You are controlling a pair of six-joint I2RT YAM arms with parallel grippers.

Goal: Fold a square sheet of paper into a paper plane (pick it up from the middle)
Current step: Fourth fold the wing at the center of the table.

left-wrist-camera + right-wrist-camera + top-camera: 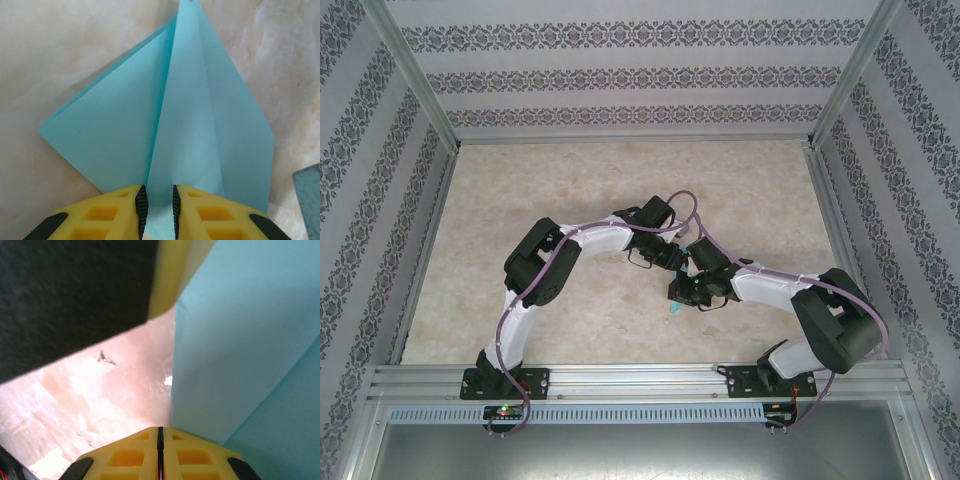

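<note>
Turquoise paper is partway folded into a kite-ish shape with a long centre crease. It sits low over the beige table, about mid-table where both arms meet. Left gripper has its jaws partly open, over the paper at the centre fold. Right gripper is fully closed with the paper just beside it. Can't tell if it's actually gripping any.

White, black-jointed arms trail purple cables; left hand and right hand are yellow.
</note>
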